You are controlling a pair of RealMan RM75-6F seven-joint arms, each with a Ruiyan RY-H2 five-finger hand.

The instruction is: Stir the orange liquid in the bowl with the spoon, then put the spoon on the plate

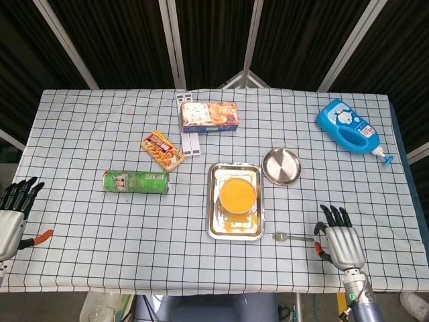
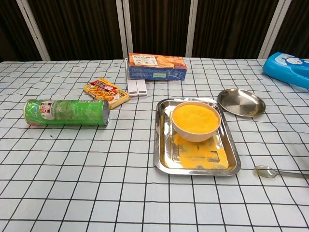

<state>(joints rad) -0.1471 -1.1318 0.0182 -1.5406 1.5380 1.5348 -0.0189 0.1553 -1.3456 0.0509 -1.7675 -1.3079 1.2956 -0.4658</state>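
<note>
- Reaching for the spoon (image 1: 292,237) is, by my judgement, the step in hand: it lies flat on the checked worktop (image 1: 100,221) at the lower right of the frame, just right of the tray (image 1: 213,201), bowl end toward the tray and handle pointing right
- The right hand (image 1: 342,243) sits just right of the handle tip, its dark fingers (image 1: 333,215) spread and straight, holding nothing; whether it touches the handle I cannot tell
- The left hand (image 1: 10,221) rests at the lower left edge of the frame, well apart from everything, fingers apart and empty
- The bowl (image 2: 195,121) of orange liquid stands in the upper half of the tray, with orange spill on the tray floor below it
- The plate (image 2: 241,102) lies just beside the tray's upper right corner, bare
- To do it well: come at the handle from the right, pinch it near the far end between thumb and a finger, since a thin flat handle on cloth will likely slip from a broad grasp
- Lift level, then carry it over the tray rim to the bowl without knocking either
</note>
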